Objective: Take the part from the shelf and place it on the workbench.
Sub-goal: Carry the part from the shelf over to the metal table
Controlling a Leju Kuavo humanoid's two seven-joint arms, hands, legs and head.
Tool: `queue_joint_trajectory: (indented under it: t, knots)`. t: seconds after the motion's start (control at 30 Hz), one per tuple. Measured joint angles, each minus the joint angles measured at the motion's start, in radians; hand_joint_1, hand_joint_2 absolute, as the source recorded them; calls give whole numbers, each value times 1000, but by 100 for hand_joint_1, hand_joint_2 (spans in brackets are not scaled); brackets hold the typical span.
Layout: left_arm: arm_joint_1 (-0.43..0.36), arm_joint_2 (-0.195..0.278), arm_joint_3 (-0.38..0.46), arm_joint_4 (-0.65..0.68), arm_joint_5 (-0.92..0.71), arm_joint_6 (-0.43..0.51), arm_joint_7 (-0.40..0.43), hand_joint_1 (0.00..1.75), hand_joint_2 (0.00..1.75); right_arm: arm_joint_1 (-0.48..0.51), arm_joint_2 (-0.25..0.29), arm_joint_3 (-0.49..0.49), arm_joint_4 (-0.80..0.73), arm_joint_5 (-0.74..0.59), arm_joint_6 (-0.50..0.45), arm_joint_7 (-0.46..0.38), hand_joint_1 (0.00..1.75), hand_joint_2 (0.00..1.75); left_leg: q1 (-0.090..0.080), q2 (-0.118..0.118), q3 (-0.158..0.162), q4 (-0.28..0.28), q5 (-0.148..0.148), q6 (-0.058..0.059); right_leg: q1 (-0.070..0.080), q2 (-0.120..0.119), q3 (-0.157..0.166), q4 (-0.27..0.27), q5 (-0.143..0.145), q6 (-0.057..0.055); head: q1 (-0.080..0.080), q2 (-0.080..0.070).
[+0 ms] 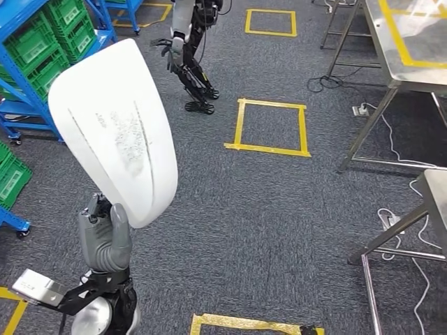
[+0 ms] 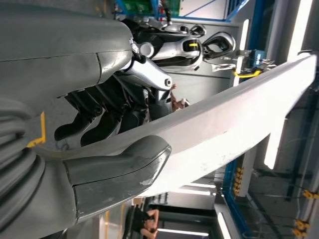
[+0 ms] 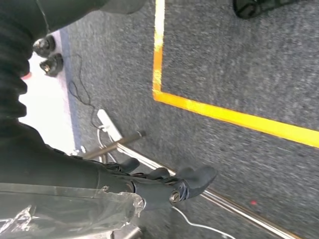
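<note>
The part [image 1: 116,132], a broad white curved panel with grey scuffing on its face, is held up in the air at the left of the head view by the left robot hand [image 1: 104,241], which grips its lower edge. In the left wrist view the thick grey thumb [image 2: 120,172] presses one face of the part [image 2: 233,119] and the darker fingers [image 2: 94,124] close on the other. The right robot hand [image 3: 177,181] hangs low over the floor with its dark fingers stretched out and nothing in them.

The floor [image 1: 253,202] is dark grey carpet marked with squares of yellow tape [image 1: 269,127]. A blue shelf [image 1: 31,77] stacked with green crates [image 1: 58,35] stands at the far left, well apart from the steel desk [image 1: 406,49] at the upper right, whose top carries yellow tape lines. A second steel desk [image 1: 435,192] shows at the right edge, nearer the camera. White cables [image 1: 400,150] and a power strip [image 1: 361,109] lie on the carpet around the desk legs. Another humanoid robot [image 1: 190,49] stands on the carpet beyond the part, near the shelf.
</note>
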Motion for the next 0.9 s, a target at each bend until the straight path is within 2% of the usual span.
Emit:
queue_joint_trajectory:
  t: [0.03,0.1,0.13,0.17,0.2,0.23,0.27,0.33,0.37,0.4,0.43,0.47,0.5,0.53,0.6,0.63,0.67,0.7,0.73,0.77,0.8,0.83,0.87,0.9]
  knots:
    - [0,-1,0,0,0,0,0,175,175,1,0,-2,0,-1,0,1,0,175,0,13,1,-3,3,8,1,-27,-11,18,-11,4,4,0]
    - [1,-3,2,0,6,2,0,175,175,-2,-1,-5,0,-2,-1,3,0,175,-2,40,2,-5,4,18,5,-97,-59,116,-64,9,11,0]
    - [2,-3,3,0,10,3,-1,175,175,-5,-1,-7,0,-2,-1,4,0,175,-4,55,2,-5,3,21,6,-115,-91,185,-97,11,14,0]
    - [2,-4,5,1,16,5,-2,175,175,-6,-2,-9,0,-4,-1,3,0,175,-5,70,3,-5,2,22,5,-120,-118,243,-120,12,13,0]
    - [2,-4,7,1,21,7,-5,175,175,-7,-3,-12,0,-7,-2,2,0,175,-6,84,3,-5,1,23,6,-122,-129,274,-127,12,13,0]
    - [0,-6,9,2,25,8,-7,175,175,-6,-5,-14,0,-10,-3,1,0,175,-7,97,4,-5,0,22,6,-124,-122,268,-116,12,14,0]
    - [-2,-8,12,2,28,8,-9,175,175,-7,-8,-17,0,-12,-3,-1,0,175,-8,109,6,-4,-2,21,7,-130,-94,223,-91,10,14,0]
    - [-8,-12,17,2,31,8,-11,175,175,-11,-16,-21,-1,-15,-4,-3,0,175,-11,130,12,-3,-7,14,14,-171,-13,88,-41,2,14,0]
    - [-11,-14,20,2,33,8,-11,175,175,-16,-18,-22,-1,-16,-5,-4,0,175,-15,141,14,-2,-11,9,17,-189,16,38,-28,-4,13,0]
    - [-13,-15,22,2,36,8,-12,175,175,-20,-20,-23,-1,-16,-6,-5,0,175,-18,150,16,-2,-13,5,21,-199,29,11,-24,-11,13,0]
    - [-14,-16,24,2,41,8,-13,175,175,-23,-22,-23,-2,-17,-8,-6,0,175,-20,160,17,-2,-14,1,24,-195,29,5,-26,-17,12,0]
    - [-17,-17,25,3,49,7,-13,175,175,-25,-24,-23,-2,-17,-8,-7,0,175,-20,170,18,-3,-15,-3,24,-181,25,5,-24,-23,11,0]
    - [-20,-18,27,3,57,6,-14,175,175,-25,-25,-24,-2,-17,-8,-8,0,175,-18,164,18,-1,-19,-9,22,-169,23,3,-22,-28,11,0]
    - [-25,-19,29,4,64,5,-15,175,175,-26,-26,-24,-2,-16,-8,-9,0,175,-16,146,13,11,-30,-14,20,-157,22,1,-19,-33,10,0]
    - [-34,-21,37,4,73,3,-20,175,175,-31,-27,-24,-2,-13,-5,-10,0,175,-13,90,-24,96,-82,-22,15,-132,22,-2,-15,-40,6,0]
    - [-37,-21,42,5,75,2,-22,175,175,-33,-27,-24,-2,-11,-4,-10,0,175,-12,73,-56,161,-114,-24,14,-120,22,-2,-15,-42,5,0]
    - [-39,-21,47,6,77,1,-23,175,175,-35,-27,-24,-2,-10,-3,-10,0,175,-12,66,-89,225,-138,-25,13,-106,21,-2,-14,-44,4,0]
    - [-40,-21,50,8,79,1,-23,175,175,-35,-26,-24,-2,-8,-2,-10,0,175,-12,64,-112,264,-143,-26,12,-91,21,-2,-14,-44,4,0]
    - [-40,-21,51,10,80,0,-23,175,175,-34,-26,-24,-2,-6,0,-10,0,175,-12,64,-121,271,-130,-26,11,-77,21,-2,-14,-44,4,0]
    - [-41,-22,53,12,81,0,-24,175,175,-31,-27,-24,-2,-5,1,-10,0,175,-10,61,-111,241,-100,-26,9,-62,22,-1,-13,-42,4,0]
    - [-42,-23,53,13,81,0,-24,175,175,-29,-27,-24,-2,-4,3,-11,0,175,-8,53,-87,185,-61,-26,7,-47,22,-1,-12,-40,4,0]
    - [-43,-23,54,14,81,1,-25,175,175,-28,-27,-24,-2,-4,4,-13,0,175,-5,32,-60,122,-28,-27,7,-33,20,0,-11,-35,4,0]
    - [-43,-24,55,15,81,2,-26,175,175,-28,-27,-24,-2,-4,6,-14,0,175,0,13,-35,66,-8,-26,7,-19,16,3,-10,-29,3,0]
    - [-43,-24,56,16,80,4,-27,175,175,-27,-27,-24,-2,-4,7,-15,0,175,2,-3,-21,31,0,-24,6,-8,11,5,-9,-23,3,0]
